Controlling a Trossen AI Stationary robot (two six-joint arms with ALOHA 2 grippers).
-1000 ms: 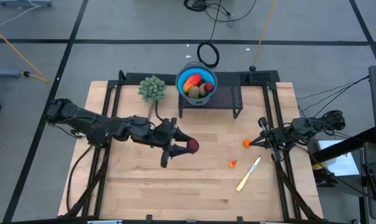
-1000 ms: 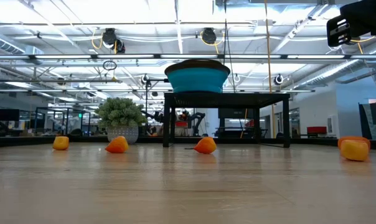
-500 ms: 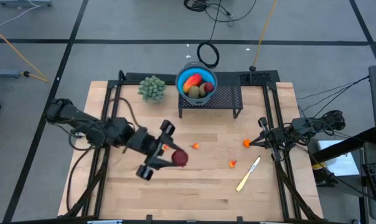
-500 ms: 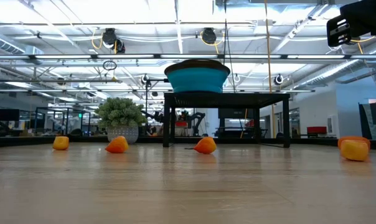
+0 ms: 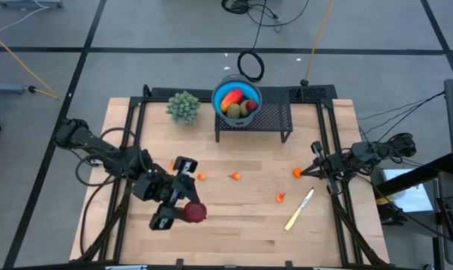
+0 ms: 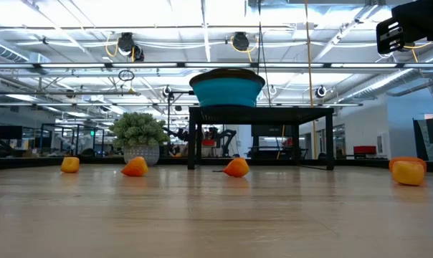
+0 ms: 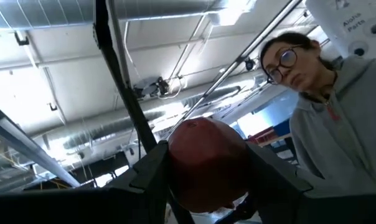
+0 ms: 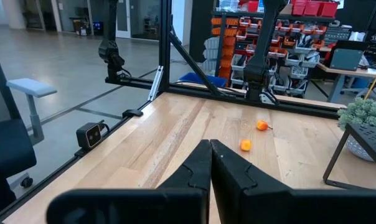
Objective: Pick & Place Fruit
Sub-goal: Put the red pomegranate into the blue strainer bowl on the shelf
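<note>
My left gripper point(image 5: 183, 211) is over the table's near left part, holding a dark red ball point(image 5: 196, 214). In the left wrist view the ball point(image 7: 206, 158) sits between my two fingers, with the ceiling and a person behind it. A blue bowl point(image 5: 237, 97) on a black rack point(image 5: 268, 118) holds a red-yellow oblong, brown ovals and a dark red ball. Several tiny orange bits point(image 5: 235, 176) lie on the wood and also show in the low view point(image 6: 236, 168). My right gripper point(image 5: 315, 162) waits shut at the right edge point(image 8: 210, 155). My left gripper pinches the dark red ball by its two opposite sides point(image 7: 175, 168) between the two fingers point(image 7: 152, 174). The fingers slant upward, so the ball stands out against the ceiling, lifted clear of the table.
A green bushy plant point(image 5: 184, 106) stands at the far edge, left of the rack. A pale knife point(image 5: 298, 210) lies near the right side. Bare wood lies across the table's middle and near edge. A person stands near the table in the left wrist view.
My left gripper has carried the dark red ball from the table's middle toward the near left corner, turning as it went. It kept hold of the ball. An orange bit that it hid now shows on the wood.
</note>
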